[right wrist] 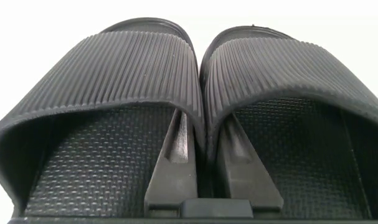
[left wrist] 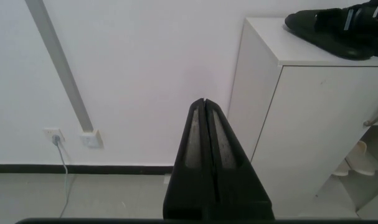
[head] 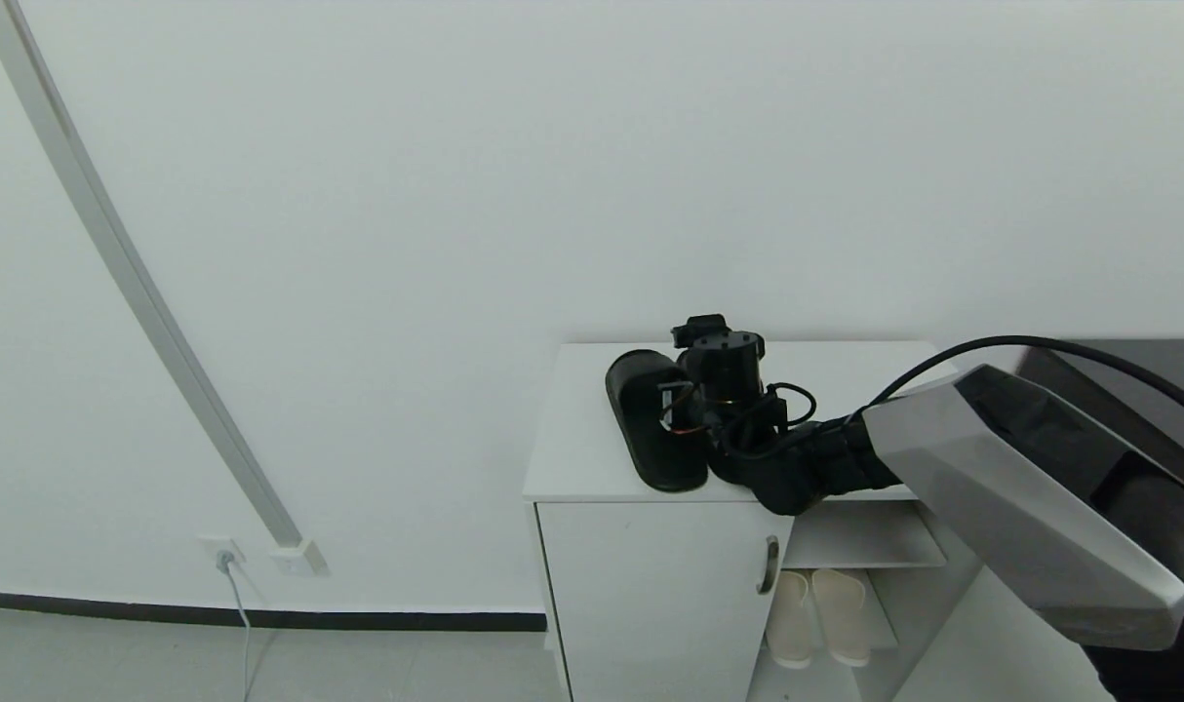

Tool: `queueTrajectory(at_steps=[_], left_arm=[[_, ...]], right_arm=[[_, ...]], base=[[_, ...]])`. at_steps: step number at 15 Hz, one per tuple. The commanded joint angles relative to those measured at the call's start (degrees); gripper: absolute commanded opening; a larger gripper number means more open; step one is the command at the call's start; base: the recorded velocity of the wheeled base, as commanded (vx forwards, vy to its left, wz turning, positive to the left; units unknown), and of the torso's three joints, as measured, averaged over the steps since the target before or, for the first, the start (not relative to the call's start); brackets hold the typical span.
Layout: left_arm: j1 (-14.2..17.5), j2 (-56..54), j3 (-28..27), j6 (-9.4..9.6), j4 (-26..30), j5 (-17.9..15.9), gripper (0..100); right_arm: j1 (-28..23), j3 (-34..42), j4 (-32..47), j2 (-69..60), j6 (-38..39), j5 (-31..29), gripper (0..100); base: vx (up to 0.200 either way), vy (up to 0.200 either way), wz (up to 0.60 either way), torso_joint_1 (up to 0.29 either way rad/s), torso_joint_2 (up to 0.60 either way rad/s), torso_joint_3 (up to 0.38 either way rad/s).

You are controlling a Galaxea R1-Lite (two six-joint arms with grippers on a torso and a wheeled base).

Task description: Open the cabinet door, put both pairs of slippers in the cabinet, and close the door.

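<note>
A pair of black slippers (head: 651, 439) lies side by side on top of the white cabinet (head: 592, 439). My right gripper (head: 674, 413) reaches in from the right. One finger sits under each strap, and the gripper (right wrist: 204, 155) is shut on the two inner walls of the black slippers (right wrist: 132, 81). A pair of white slippers (head: 816, 614) rests on a lower shelf in the open right half of the cabinet. My left gripper (left wrist: 204, 124) hangs shut and empty, low and to the left of the cabinet (left wrist: 301, 124); the black slippers (left wrist: 338, 28) show above it.
The cabinet's left door (head: 651, 595) is closed, with a handle (head: 769, 565) at its right edge. An upper shelf (head: 860, 536) inside is bare. A wall socket with a cable (head: 223, 561) and a slanted conduit (head: 143, 292) are on the wall to the left.
</note>
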Motion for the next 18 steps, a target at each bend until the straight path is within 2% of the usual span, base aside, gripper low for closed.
queueTrajectory(at_steps=[1, 4, 6, 8, 10, 11, 12, 13, 15, 18], left_arm=[[-0.02, 0.07, 0.00, -0.08, -0.04, 0.01, 0], [-0.02, 0.07, 0.00, -0.08, -0.04, 0.01, 0], [-0.02, 0.07, 0.00, -0.08, -0.04, 0.10, 0], [-0.02, 0.07, 0.00, -0.08, -0.04, 0.10, 0], [-0.02, 0.07, 0.00, -0.08, -0.04, 0.10, 0], [-0.02, 0.07, 0.00, -0.08, -0.04, 0.10, 0], [-0.02, 0.07, 0.00, -0.08, -0.04, 0.10, 0], [-0.02, 0.07, 0.00, -0.08, 0.05, 0.10, 0], [-0.02, 0.07, 0.00, -0.08, -0.04, 0.10, 0], [-0.02, 0.07, 0.00, -0.08, -0.04, 0.10, 0]], right_arm=[[0.23, 0.20, -0.25, -0.69, 0.03, -0.04, 0], [1.46, 6.44, -0.52, -7.11, 0.12, -0.04, 0], [2.43, 16.28, -1.57, -14.58, 0.47, 0.58, 0], [2.60, 25.42, -6.67, -20.29, 0.39, 2.25, 0], [2.69, 34.83, -11.41, -25.83, 0.39, 5.50, 0], [2.69, 35.09, -11.50, -26.00, 0.39, 5.68, 0], [2.69, 43.09, -14.31, -31.36, 0.30, 10.25, 0], [2.69, 46.43, -14.75, -34.00, 0.30, 12.36, 0], [3.04, 52.58, -14.58, -38.83, -0.05, 15.17, 0], [4.27, 55.13, -14.58, -40.68, -0.05, 15.17, 0]], base=[[0.000, 0.000, 0.00, 0.000, 0.00, 0.000], [0.000, 0.000, 0.00, 0.000, 0.00, 0.000], [0.000, 0.000, 0.00, 0.000, 0.00, 0.000], [0.000, 0.000, 0.00, 0.000, 0.00, 0.000], [0.000, 0.000, 0.00, 0.000, 0.00, 0.000], [0.000, 0.000, 0.00, 0.000, 0.00, 0.000], [0.000, 0.000, 0.00, 0.000, 0.00, 0.000], [0.000, 0.000, 0.00, 0.000, 0.00, 0.000], [0.000, 0.000, 0.00, 0.000, 0.00, 0.000], [0.000, 0.000, 0.00, 0.000, 0.00, 0.000]])
